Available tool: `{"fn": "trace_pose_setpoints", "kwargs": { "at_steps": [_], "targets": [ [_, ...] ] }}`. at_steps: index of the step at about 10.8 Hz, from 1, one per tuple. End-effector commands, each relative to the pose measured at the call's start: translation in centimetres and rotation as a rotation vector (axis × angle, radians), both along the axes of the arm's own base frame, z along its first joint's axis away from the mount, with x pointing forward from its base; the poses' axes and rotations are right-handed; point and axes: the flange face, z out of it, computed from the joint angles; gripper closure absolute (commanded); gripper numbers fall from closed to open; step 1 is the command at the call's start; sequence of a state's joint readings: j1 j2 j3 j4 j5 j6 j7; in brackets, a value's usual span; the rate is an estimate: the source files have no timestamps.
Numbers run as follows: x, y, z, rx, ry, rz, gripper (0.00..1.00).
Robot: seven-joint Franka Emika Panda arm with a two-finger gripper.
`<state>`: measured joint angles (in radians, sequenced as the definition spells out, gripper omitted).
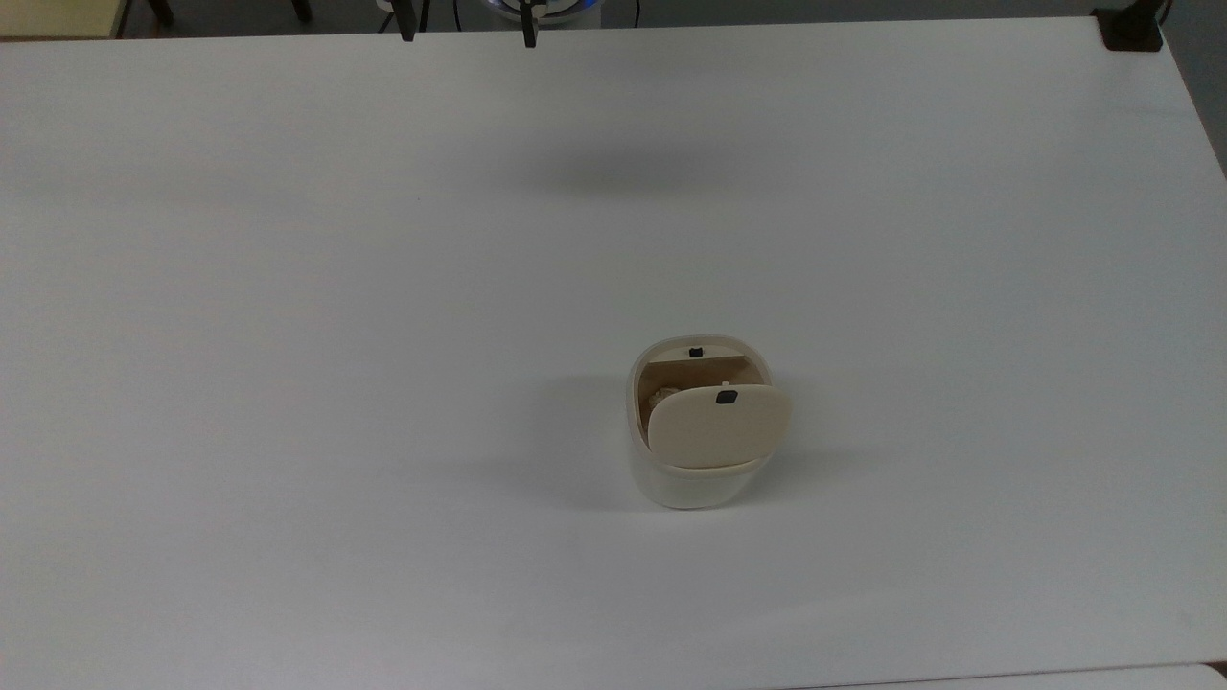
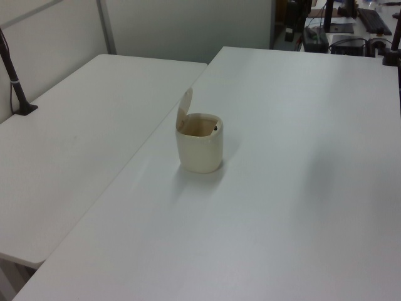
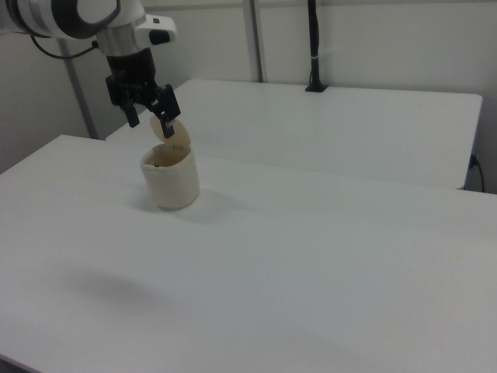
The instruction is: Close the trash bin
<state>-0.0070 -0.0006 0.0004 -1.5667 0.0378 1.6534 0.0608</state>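
Trash bin [image 1: 692, 450] sits right of centre on the white bench [image 1: 288, 335] in the top view, beige lid [image 1: 719, 426] raised, black square mark [image 1: 727, 397] near its upper edge. Left view: bin [image 2: 200, 145] mid-bench, lid [image 2: 184, 108] standing up on the left view's left side of the rim, a second bench [image 2: 69, 157] alongside. Right view: bin [image 3: 170, 179] at the right view's left, tool [image 3: 151, 120] hanging with fingers spread, holding nothing, in front of the raised lid [image 3: 175, 134]; whether it touches the lid, cannot tell.
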Motion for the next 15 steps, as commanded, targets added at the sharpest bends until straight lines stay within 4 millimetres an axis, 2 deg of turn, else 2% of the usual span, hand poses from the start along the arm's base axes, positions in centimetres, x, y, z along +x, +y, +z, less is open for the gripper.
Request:
{"fn": "trace_pose_setpoints", "kwargs": {
  "at_steps": [1,7,10,11,13,14,15],
  "targets": [
    [-0.2,0.1,0.1,-0.012,0.015,0.022,0.0],
    [0.1,0.9,-0.1,-0.016,0.006,0.029,0.0],
    [2.2,1.6,-0.7,-0.008,-0.08,-0.008,0.02],
    [2.9,2.9,-0.9,-0.004,-0.103,-0.026,0.02],
    [4.3,5.2,-1.6,0.027,-0.151,-0.125,0.12],
    [5.3,6.4,-1.2,0.062,-0.206,-0.238,0.19],
    [6.6,7.3,-1.5,0.104,-0.239,-0.367,0.36]
  ]
}}
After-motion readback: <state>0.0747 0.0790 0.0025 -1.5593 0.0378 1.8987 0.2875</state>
